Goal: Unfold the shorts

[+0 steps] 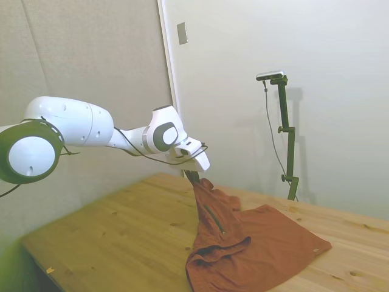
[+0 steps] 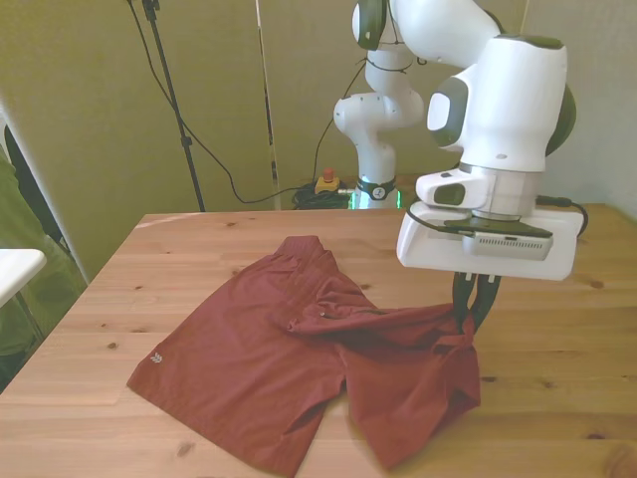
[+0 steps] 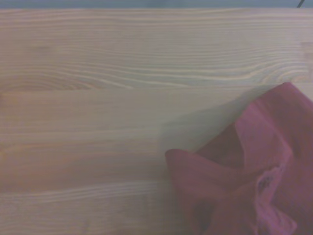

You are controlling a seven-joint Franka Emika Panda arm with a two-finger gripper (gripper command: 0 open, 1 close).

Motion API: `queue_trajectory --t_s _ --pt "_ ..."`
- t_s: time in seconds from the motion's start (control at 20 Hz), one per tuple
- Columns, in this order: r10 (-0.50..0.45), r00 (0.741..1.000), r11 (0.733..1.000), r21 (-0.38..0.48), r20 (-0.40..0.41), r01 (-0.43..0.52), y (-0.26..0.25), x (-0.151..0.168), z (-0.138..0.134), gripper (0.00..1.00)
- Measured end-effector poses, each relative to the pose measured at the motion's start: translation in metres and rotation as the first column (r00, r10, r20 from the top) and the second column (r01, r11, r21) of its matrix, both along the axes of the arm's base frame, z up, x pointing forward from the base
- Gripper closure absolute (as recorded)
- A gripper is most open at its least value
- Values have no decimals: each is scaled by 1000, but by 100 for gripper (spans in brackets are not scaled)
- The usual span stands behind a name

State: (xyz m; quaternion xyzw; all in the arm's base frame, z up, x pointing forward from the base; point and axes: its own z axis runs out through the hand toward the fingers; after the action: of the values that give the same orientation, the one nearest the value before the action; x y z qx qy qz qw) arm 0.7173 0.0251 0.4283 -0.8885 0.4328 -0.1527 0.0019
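counter (image 2: 557,358): pale wood planks. It carries only the shorts, and no containers show in any view.
shorts (image 2: 259,358): rust-orange cloth spread over the middle of the counter. In the front view one leg lies flat toward the left. The other leg is rumpled and pulled up into a peak at the right, where the pincer has it. In the side view the same peak rises steeply from the heap, with the rest trailing down to the counter.
handling: judged soft, limp and light. The cloth drapes and creases under its own weight and will not hold a shape. It should slide easily on the wood, so a pull may drag the whole garment instead of opening the fold.
where to hold: an edge or corner of the folded-over leg, as now. A hem or the waistband gives thicker cloth to bite on. A pinch in mid-panel would likely gather several layers.
pincer (image 2: 475,311): dark fingers point down, pressed together on a bunch of the shorts at the raised peak, clear of the counter.
zip (image 1: 214,219): a thin dark line running down the lifted fold in the side view.
tag (image 2: 156,359): a small pale mark near the left corner of the flat leg.
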Motion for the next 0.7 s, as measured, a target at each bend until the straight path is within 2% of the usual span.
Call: queue_trajectory --t_s 0.45,0.7 --pt "15 999 1000 10 -50 -14 19 9 13 0" --pt "61 996 998 19 -70 -59 -3 -7 55 0"
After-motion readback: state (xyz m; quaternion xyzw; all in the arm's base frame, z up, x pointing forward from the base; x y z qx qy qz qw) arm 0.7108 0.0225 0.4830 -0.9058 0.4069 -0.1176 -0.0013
